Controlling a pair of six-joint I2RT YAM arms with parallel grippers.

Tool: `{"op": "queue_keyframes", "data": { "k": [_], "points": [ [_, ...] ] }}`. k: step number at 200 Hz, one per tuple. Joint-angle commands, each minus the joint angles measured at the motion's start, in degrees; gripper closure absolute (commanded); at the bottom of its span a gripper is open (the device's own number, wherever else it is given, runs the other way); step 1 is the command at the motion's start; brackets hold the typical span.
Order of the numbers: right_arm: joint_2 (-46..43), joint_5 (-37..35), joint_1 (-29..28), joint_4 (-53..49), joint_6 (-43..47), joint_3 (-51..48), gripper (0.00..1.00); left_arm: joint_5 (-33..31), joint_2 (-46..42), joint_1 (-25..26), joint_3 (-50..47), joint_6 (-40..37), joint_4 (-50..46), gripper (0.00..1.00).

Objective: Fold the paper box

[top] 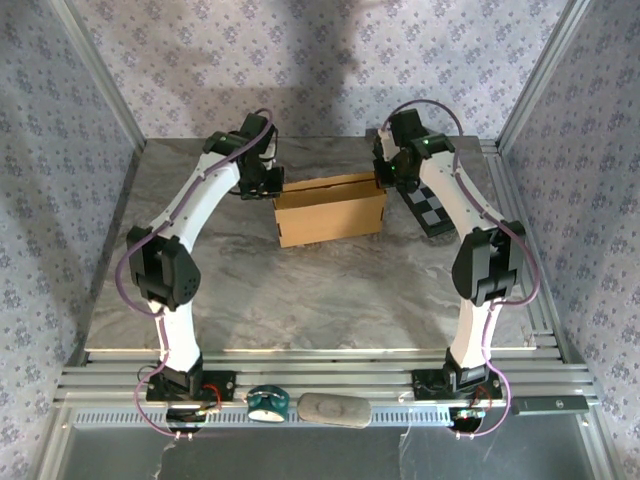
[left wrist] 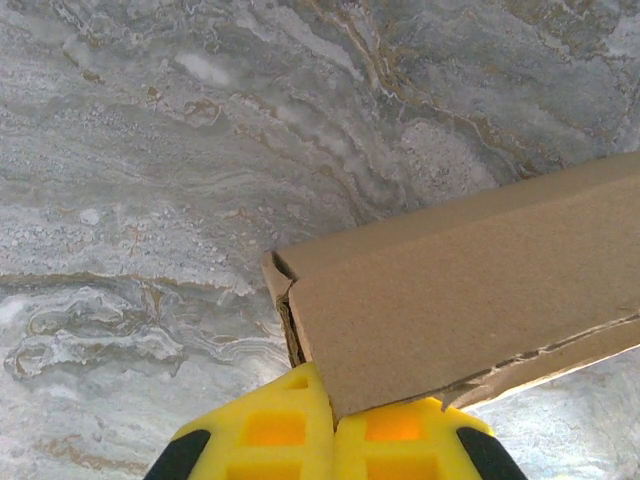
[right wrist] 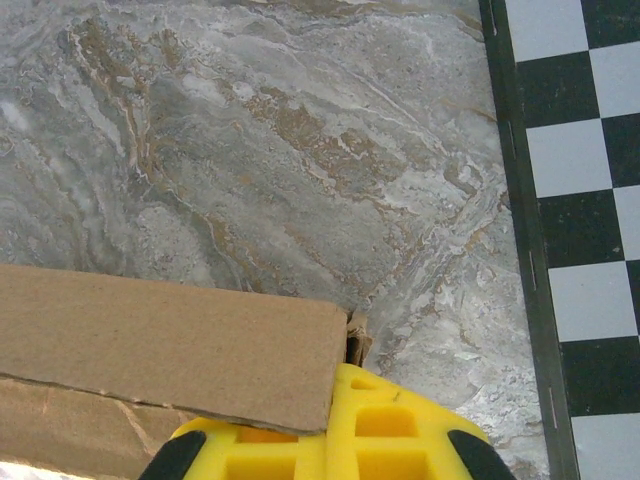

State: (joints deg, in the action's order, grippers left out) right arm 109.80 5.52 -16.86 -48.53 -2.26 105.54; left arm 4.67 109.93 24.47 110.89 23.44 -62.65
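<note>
Because the marble tabletop offers a broad flat bed to press against, the work sits on its far middle. The left arm and right arm reach in from either side, so each meets one end of the job.

Between them stands the paper box, its long side facing the arm bases. It is raised into a shallow rectangular shape, not lying as a flat sheet, so I judge the folding to be well along.

A checkerboard panel lies flat just right of the box, under the right arm, and seems to play no part.

The left jaws are closed, their yellow fingers meeting with no gap at the box's left end. The right jaws are closed too, their fingers set at the right end.

In each wrist view a cardboard edge overlaps the tips. Whether a thin layer is pinched or merely pushed, I cannot tell.

Bracing both ends at once probably stops the creased walls springing outward.

At each corner a small gap shows, so the end walls look not quite seated.
</note>
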Motion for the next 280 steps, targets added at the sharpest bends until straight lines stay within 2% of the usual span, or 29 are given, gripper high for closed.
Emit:
{"op": "queue_keyframes", "data": {
  "k": [1,125,226,280],
  "points": [
    [-1.62,5.45,-0.97,0.68,2.05,-2.62,1.00,4.10,-0.48,1.02,-3.31,-0.41,1.80,1.00],
    [-4.68,8.76,0.26,9.91,6.01,-12.24,1.00,0.11,-5.20,2.48,-15.01,-1.95,13.00,1.00],
    [-6.87,5.14,-2.07,13.13,6.63,-17.44,1.00,-8.97,-9.21,6.38,-24.42,-4.63,22.50,1.00],
    [-9.22,4.11,-2.97,17.95,6.39,-20.93,1.00,-10.33,-10.26,6.84,-26.74,-3.75,25.79,1.00]
  ]
}}
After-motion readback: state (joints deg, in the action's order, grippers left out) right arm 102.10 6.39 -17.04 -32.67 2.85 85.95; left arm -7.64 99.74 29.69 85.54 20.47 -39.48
